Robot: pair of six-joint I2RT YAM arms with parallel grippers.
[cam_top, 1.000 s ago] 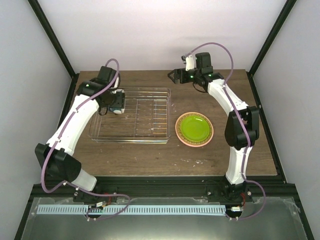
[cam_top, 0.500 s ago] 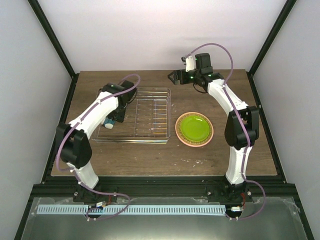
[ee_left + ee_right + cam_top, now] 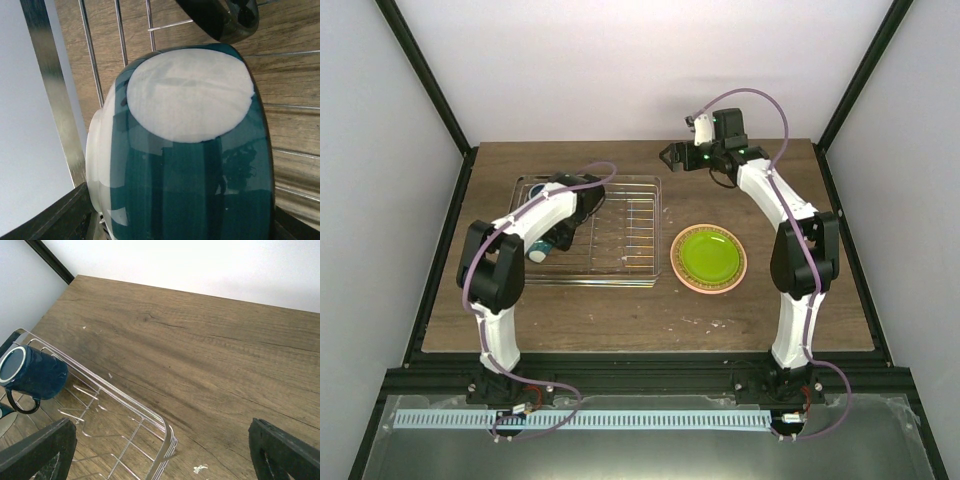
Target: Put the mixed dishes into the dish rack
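Observation:
My left gripper [image 3: 550, 238] is shut on the small bowl [image 3: 537, 251] in the left part of the dish rack [image 3: 620, 235]. In the left wrist view the bowl [image 3: 190, 150] fills the frame. It lies on its side, teal outside with a white base, above the rack's bars [image 3: 100, 55]. The dark blue mug [image 3: 32, 374] lies on its side in the rack's far left corner and also shows in the left wrist view [image 3: 220, 17]. My right gripper [image 3: 672, 155] is open and empty above the table's back. The lime-green plate [image 3: 708, 256] lies on the salmon-pink plate [image 3: 681, 272]. The cream plate is not seen.
The plate stack sits on the wooden table [image 3: 620, 310] just right of the rack. The rack's raised corner [image 3: 167, 437] lies below my right gripper [image 3: 160, 455]. Black frame posts and white walls close in the table on three sides.
My left arm has folded in over the rack and carried the bowl from the rack's upper left towards its near left side. My right gripper has barely moved.

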